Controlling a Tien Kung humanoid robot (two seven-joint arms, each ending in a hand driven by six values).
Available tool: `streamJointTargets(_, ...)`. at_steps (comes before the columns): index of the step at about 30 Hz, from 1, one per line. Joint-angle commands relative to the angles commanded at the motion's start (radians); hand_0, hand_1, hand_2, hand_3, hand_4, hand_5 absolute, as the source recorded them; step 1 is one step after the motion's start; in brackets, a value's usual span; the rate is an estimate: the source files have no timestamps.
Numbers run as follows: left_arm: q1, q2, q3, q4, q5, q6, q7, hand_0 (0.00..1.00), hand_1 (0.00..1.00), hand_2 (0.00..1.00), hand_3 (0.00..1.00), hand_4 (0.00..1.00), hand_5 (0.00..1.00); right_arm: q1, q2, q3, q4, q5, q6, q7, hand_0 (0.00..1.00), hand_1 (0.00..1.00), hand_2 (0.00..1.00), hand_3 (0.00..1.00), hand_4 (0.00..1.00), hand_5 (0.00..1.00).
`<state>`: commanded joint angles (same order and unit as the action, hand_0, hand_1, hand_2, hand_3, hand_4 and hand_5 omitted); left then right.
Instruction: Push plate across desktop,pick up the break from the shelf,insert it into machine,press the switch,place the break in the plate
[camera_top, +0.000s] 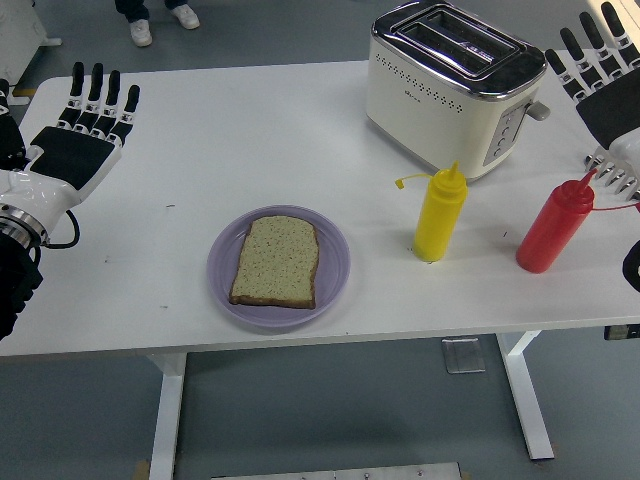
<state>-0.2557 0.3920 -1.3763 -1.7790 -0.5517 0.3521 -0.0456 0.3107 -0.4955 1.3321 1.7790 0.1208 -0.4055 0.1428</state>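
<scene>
A slice of brown bread (276, 261) lies flat in the lilac plate (332, 285) near the table's front edge. The cream and chrome toaster (452, 86) stands at the back right, both slots empty, its side lever (538, 110) pointing right. My left hand (83, 122) hovers palm up at the far left of the table, fingers spread, holding nothing. At the right edge my right hand (597, 72) is raised with its fingers spread and empty, just behind the red bottle.
A yellow squeeze bottle (440, 213) stands in front of the toaster. A red squeeze bottle (554, 225) stands to its right, near my right hand. A person's feet (160, 22) show beyond the far edge.
</scene>
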Motion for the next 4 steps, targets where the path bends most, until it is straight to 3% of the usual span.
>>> streamJointTargets(4, 0.001, 0.0, -0.001, 0.0, -0.001, 0.0, 0.0, 0.832, 0.798, 0.807, 0.805, 0.766, 0.998, -0.001, 0.0, 0.0, 0.0, 0.002, -0.001, 0.001, 0.818, 0.764, 0.747, 0.734, 0.771, 0.517)
